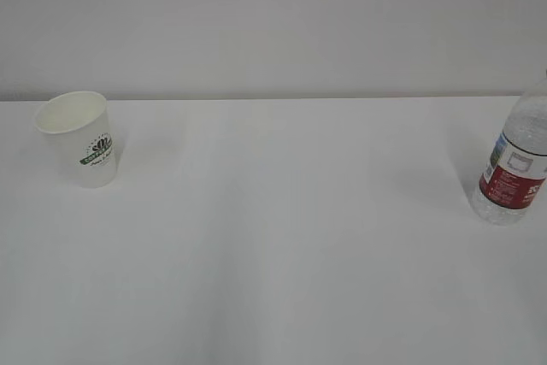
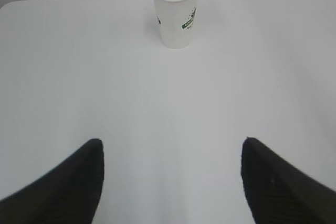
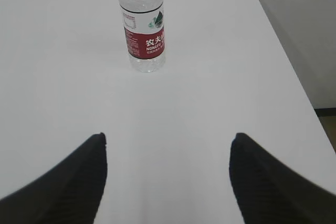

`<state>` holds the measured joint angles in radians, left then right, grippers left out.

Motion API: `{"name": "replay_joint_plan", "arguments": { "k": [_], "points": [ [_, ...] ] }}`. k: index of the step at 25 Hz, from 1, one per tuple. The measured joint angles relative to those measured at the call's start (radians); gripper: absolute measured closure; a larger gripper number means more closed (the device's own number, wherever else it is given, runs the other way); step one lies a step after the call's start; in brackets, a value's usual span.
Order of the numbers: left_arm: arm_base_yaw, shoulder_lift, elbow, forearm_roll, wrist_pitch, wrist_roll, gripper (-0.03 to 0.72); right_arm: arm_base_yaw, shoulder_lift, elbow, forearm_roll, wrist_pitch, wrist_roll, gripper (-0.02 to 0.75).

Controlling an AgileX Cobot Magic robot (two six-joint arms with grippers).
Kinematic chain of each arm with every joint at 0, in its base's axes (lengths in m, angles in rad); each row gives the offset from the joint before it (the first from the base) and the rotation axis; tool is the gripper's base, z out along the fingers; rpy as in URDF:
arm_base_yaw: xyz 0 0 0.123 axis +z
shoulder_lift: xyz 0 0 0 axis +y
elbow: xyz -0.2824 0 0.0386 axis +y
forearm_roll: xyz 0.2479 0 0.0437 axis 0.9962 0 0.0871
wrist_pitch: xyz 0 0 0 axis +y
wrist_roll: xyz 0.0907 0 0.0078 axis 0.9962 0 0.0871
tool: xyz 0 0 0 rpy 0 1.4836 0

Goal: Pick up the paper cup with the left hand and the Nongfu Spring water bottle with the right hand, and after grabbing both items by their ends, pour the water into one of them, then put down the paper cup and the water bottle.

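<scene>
The exterior view shows only the table point(image 1: 273, 237), with the paper cup point(image 1: 79, 138) upright at nine o'clock and the Nongfu Spring water bottle point(image 1: 515, 164) at three o'clock, cut off by the frame. Only the wrist views show the grippers: the left hand point(image 2: 173, 182) gapes wide and empty, cup at twelve o'clock, well apart. The right hand point(image 3: 168, 179) is likewise spread and empty, bottle at twelve o'clock.

You're looking at what reads as a bare lab or test room: a plain white counter point(image 1: 273, 245) set against a blank pale wall point(image 1: 273, 14), holding only a paper cup point(image 1: 83, 138) and a water bottle point(image 1: 515, 160).
</scene>
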<state>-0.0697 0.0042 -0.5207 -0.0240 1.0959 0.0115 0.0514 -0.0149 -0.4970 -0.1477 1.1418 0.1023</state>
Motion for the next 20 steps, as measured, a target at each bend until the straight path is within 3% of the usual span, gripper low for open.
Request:
{"name": "replay_joint_plan", "arguments": {
  "k": [20],
  "points": [
    [0.0, 0.0, 0.0, -0.01, 0.0, 0.0, 0.115, 0.0, 0.0, 0.0, -0.001, 0.0, 0.0, 0.196]
  ]
}}
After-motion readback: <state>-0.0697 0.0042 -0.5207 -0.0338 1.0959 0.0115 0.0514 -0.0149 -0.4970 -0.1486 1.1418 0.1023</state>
